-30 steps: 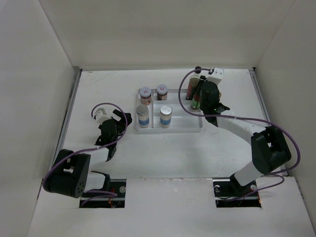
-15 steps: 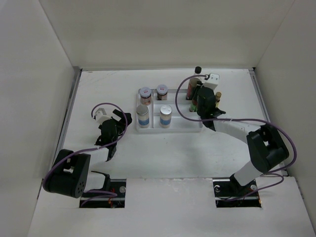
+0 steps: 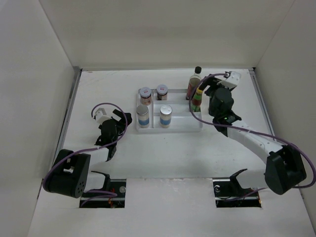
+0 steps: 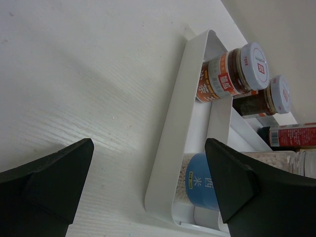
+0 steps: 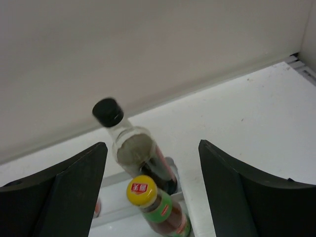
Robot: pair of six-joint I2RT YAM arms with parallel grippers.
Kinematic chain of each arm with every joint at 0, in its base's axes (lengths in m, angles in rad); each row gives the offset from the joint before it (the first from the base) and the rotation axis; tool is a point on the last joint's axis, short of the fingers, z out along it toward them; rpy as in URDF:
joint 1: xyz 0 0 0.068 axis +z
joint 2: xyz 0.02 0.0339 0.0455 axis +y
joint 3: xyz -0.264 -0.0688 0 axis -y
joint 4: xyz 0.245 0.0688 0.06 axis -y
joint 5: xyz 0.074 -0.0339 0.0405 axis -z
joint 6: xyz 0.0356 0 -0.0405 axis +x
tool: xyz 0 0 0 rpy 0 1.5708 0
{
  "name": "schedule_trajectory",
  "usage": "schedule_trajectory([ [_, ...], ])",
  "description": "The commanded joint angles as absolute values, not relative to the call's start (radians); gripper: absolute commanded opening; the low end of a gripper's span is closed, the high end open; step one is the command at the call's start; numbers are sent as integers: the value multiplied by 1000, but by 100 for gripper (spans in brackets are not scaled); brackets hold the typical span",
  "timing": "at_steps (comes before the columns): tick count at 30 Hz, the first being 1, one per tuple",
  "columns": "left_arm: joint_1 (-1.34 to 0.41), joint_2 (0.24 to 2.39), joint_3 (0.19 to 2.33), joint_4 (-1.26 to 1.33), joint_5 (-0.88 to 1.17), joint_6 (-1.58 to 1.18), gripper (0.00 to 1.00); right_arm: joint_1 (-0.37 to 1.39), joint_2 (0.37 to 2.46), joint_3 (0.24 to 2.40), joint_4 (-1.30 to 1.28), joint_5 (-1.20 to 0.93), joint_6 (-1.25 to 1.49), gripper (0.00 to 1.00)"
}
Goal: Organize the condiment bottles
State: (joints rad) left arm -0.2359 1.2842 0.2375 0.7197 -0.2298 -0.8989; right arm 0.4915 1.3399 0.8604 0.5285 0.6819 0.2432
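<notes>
White walls box in a pale table (image 3: 158, 158), and on it sits a white tiered tray (image 3: 183, 130) holding the condiment bottles.

The right gripper (image 5: 152, 145) is spread wide and carries nothing. The left gripper (image 4: 148, 148) is likewise fully parted and empty, with the tray's corner lying ahead of it, between its fingers.

Ahead of the right fingers and centred in their gap stands the tall dark bottle (image 5: 140, 153). It looks like glass, part full, slick and top-heavy, so a hold on the broad body below the shoulder should be safer than one on the narrow neck.

Nearer those fingers, touching or almost touching it, is the yellow-capped sauce bottle (image 5: 159, 210). It is probably lighter, and its labelled waist is the better place to take it. Both seem to stand at the tray's end compartment, though the rim there is hard to make out.

Two silver-lidded jars (image 3: 142, 116) sit in the front row, one just off the left gripper's inner finger. They are stout, rigid and smooth-sided, so they are best taken around the body.

Two spice jars (image 4: 232, 74) stand beyond that finger. They are small and light, and they could easily be knocked over.
</notes>
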Motion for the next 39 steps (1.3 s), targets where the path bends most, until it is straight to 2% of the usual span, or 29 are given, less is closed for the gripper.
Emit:
schedule_trajectory([
  [1,-231,1278,267,772,-215,-911,100,412,1313,850,490,716,294,81],
  [7,-228,1279,268,772,-207,-914,100,314,1385,933,217,675,376,80],
  [14,-228,1289,268,775,-196,-923,100,252,1450,962,113,539,423,79],
  [19,-228,1289,268,776,-195,-925,100,240,1514,1009,135,509,422,70],
  [24,-228,1292,268,776,-195,-925,100,237,1552,1035,130,508,419,56],
  [31,-228,1295,270,776,-195,-925,100,237,1572,1035,71,522,429,57],
  [36,-228,1292,268,776,-195,-925,100,240,1536,1000,83,549,451,32],
  [39,-229,1290,268,776,-195,-927,100,257,1459,956,109,607,457,25],
])
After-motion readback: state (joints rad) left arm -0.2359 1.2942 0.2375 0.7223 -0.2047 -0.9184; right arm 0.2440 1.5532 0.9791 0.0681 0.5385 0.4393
